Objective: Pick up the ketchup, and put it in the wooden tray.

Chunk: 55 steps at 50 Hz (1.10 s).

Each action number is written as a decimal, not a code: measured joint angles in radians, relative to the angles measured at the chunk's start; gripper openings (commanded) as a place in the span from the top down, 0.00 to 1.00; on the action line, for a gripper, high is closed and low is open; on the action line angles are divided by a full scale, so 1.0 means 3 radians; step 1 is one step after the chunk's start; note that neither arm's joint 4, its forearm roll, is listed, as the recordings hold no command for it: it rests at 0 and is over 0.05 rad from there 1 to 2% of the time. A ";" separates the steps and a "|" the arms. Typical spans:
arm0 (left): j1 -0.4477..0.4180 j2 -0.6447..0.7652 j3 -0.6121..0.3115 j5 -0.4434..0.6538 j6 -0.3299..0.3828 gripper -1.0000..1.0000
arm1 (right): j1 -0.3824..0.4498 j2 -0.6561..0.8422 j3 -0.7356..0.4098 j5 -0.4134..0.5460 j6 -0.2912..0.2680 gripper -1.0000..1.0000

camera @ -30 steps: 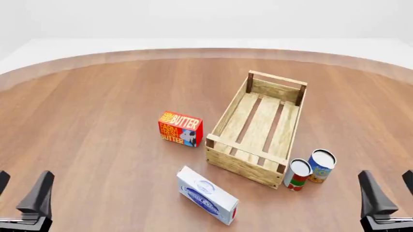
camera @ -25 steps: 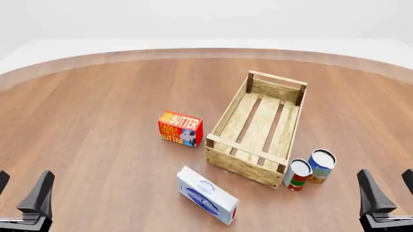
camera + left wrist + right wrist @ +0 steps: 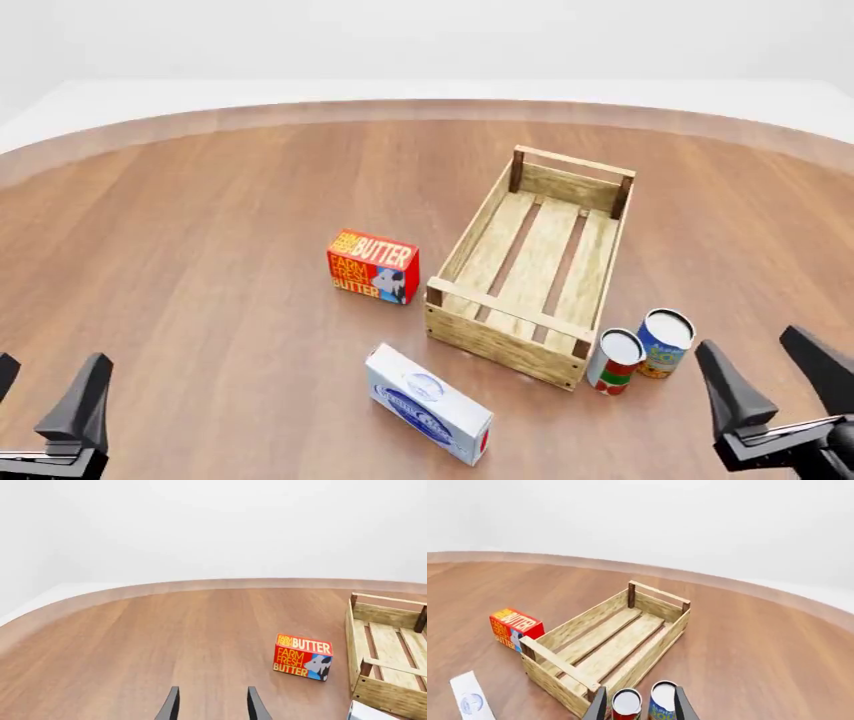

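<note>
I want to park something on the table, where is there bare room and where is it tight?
Bare wood lies left of the butter box and beyond the tray. The tray floor is bare too. It is tight at the tray's near right corner, where two cans stand beside the right gripper.

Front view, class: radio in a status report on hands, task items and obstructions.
Left hand open, holding nothing. Right hand open, beside the blue can. Ketchup not in any view; wooden tray empty. Nothing blocking the tray.
</note>
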 measured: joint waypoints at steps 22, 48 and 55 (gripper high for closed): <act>0.0000 0.0000 0.0000 0.0000 0.0000 0.00 | 0.1158 0.1297 -0.0509 -0.0479 -0.0092 0.00; 0.0000 0.0000 0.0000 0.0000 0.0000 0.00 | 0.2359 0.3139 -0.1431 -0.1041 0.0142 0.00; 0.0000 0.0000 0.0000 0.0000 0.0000 0.00 | 0.2617 0.3516 -0.1655 -0.1092 0.0202 0.00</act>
